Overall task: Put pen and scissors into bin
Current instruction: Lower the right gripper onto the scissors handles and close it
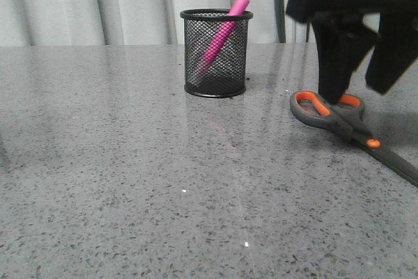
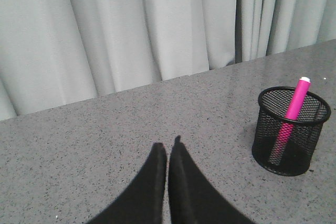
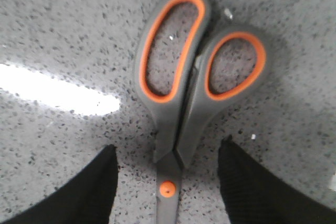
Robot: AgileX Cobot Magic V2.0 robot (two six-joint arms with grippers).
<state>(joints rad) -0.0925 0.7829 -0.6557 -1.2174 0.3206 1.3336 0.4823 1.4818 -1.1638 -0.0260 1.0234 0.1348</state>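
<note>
Now the right gripper (image 3: pixel 167 182) is hovering spread wide over the large grey-handled, orange-lined scissors (image 1: pixel 346 124).

The scissors are lying flat on the speckled grey table (image 1: pixel 130 181), their long axis running straight between the released fingers (image 3: pixel 86 190), pivot midway. The bright pink pen (image 1: pixel 222 34) is already leaning inside the black wire-mesh bin (image 1: pixel 216 53). The left gripper (image 2: pixel 168 153) is sitting clenched, empty, well apart.
</note>
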